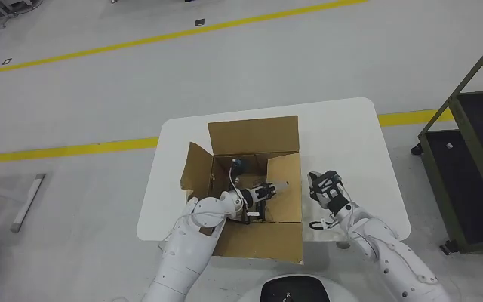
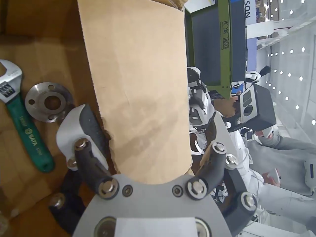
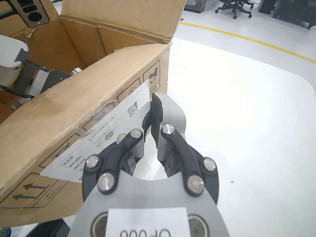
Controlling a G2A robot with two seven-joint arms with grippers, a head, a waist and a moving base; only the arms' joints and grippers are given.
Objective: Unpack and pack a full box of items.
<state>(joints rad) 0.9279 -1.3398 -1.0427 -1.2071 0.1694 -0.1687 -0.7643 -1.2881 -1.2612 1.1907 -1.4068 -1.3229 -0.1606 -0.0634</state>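
An open cardboard box [image 1: 253, 136] stands on the white table [image 1: 347, 136]. On its floor lie a green-handled wrench [image 2: 22, 124] and a round metal flange [image 2: 47, 102]. My left gripper [image 1: 264, 190] is down inside the box and open. The box's side flap [image 2: 138, 75] lies between its fingers, with one finger [image 2: 81, 124] on the inner side. My right gripper [image 3: 154, 122] is shut with nothing in it. It hovers over the table just outside the box's labelled side wall [image 3: 98, 92].
My left wrist's camera [image 1: 236, 161] sits over the box's far corner. A small black loop sticks out from the right arm. A green rack [image 1: 453, 158] stands off the table's right side. Bare tabletop [image 3: 246, 124] extends beyond the right gripper.
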